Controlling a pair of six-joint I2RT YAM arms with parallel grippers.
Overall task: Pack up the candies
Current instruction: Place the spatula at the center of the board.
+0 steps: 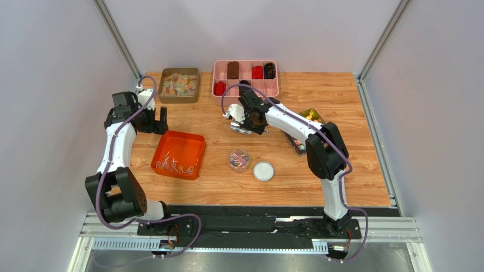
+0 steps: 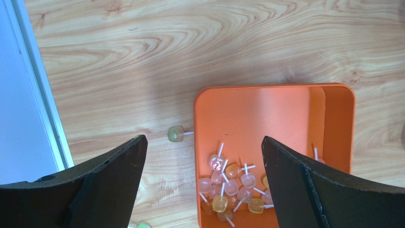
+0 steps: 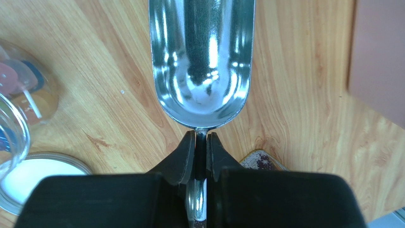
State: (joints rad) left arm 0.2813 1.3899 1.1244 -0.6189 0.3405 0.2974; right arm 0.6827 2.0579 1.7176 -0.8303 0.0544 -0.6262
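Black fingers of the right gripper (image 3: pixel 200 140) fill the bottom of the right wrist view. They're pinched tight on the thin handle of a metal scoop (image 3: pixel 199 61). The scoop's bowl is bare and shiny and points away across the wooden table (image 3: pixel 294 95). Honestly can't tell if it's resting on the wood or just above it.

Left of the scoop there's a small clear jar (image 3: pixel 16 99) with a few colourful bits inside. Its white lid (image 3: pixel 33 176) lies flat just beside it. A corner of a pink tray (image 3: pixel 380 52) pokes in at the upper right.

On the other side, the left gripper (image 2: pixel 203 142) is spread wide open with nothing between the fingers. It hangs over the table by the edge of an orange tray (image 2: pixel 332 114).

The candies (image 2: pixel 228 183) are bunched at one end of that tray. They're little translucent pink, orange and whitish pieces with white sticks. In the overhead view that's the tray's near end. One stray candy (image 2: pixel 176 134), greenish, sits on the table just outside the tray wall.

From above, the jar and lid sit mid-table between the two arms, well apart from the orange tray. A tan box (image 1: pixel 179 101) of pale sweets sits at the far edge next to the pink tray.
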